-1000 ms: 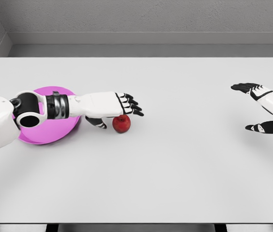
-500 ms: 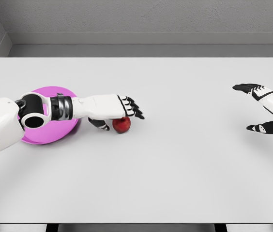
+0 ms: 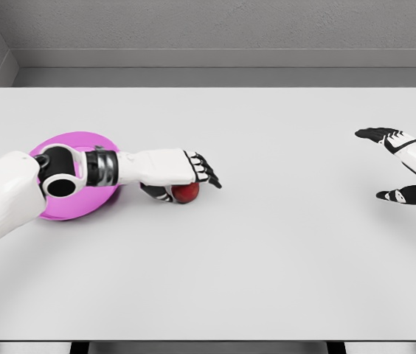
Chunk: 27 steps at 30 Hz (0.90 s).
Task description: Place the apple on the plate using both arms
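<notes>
A red apple [image 3: 186, 192] lies on the white table [image 3: 267, 251], just right of a pink plate [image 3: 90, 200]. My left hand [image 3: 184, 182] reaches across the plate and rests low over the apple. Its fingers stretch straight past the fruit's top and the thumb sits at the apple's left side, so the hand is open and covers the apple's upper half. The left forearm hides the middle of the plate. My right hand [image 3: 382, 165] hovers at the far right edge with fingers spread, open and holding nothing, far from the apple.
The table's far edge meets a grey wall at the top of the view. Its front edge runs along the bottom.
The left hand has sunk lower onto the apple and now hides more of it. The left arm has shifted slightly right over the plate. The right hand has barely moved.
</notes>
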Motion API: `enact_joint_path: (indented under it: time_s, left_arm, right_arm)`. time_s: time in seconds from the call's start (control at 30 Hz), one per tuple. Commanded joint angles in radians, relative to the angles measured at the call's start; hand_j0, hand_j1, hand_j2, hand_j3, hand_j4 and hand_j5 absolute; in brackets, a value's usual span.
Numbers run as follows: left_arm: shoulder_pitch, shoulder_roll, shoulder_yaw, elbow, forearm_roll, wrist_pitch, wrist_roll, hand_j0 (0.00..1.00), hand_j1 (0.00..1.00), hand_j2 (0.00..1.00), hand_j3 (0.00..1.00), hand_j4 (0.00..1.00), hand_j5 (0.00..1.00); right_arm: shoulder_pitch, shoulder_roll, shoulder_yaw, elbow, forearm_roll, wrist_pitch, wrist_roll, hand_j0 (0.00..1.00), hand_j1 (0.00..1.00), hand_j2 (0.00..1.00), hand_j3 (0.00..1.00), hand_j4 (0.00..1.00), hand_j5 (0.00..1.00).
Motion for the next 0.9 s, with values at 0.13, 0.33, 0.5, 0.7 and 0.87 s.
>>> enact_joint_path:
  time_s: [0.13, 0.33, 0.5, 0.7, 0.87]
  left_arm:
    - [0.003, -0.015, 0.001, 0.013, 0.009, 0.001, -0.016, 0.76, 0.76, 0.76, 0.76, 0.76, 0.76]
    - [0.005, -0.003, 0.002, 0.011, 0.015, 0.001, -0.016, 0.61, 0.61, 0.61, 0.61, 0.61, 0.61]
    - [0.003, 0.000, 0.002, 0.011, 0.015, 0.001, -0.016, 0.59, 0.59, 0.59, 0.59, 0.59, 0.59]
    - [0.002, 0.000, 0.002, 0.007, 0.015, 0.001, -0.016, 0.59, 0.59, 0.59, 0.59, 0.59, 0.59]
    - [-0.017, 0.002, 0.004, 0.004, 0.015, 0.001, -0.016, 0.59, 0.59, 0.59, 0.59, 0.59, 0.59]
  right_arm:
    - [0.000, 0.000, 0.000, 0.000, -0.008, 0.003, 0.000, 1.00, 1.00, 1.00, 1.00, 1.00, 1.00]
    - [0.000, -0.001, 0.000, 0.007, -0.008, 0.003, 0.000, 1.00, 1.00, 1.00, 1.00, 1.00, 1.00]
    - [0.000, -0.001, 0.000, 0.007, -0.008, 0.003, 0.000, 1.00, 1.00, 1.00, 1.00, 1.00, 1.00]
    - [0.000, -0.001, 0.000, 0.007, -0.008, 0.003, 0.000, 1.00, 1.00, 1.00, 1.00, 1.00, 1.00]
    - [0.000, -0.001, 0.000, 0.007, -0.009, 0.003, 0.000, 1.00, 1.00, 1.00, 1.00, 1.00, 1.00]
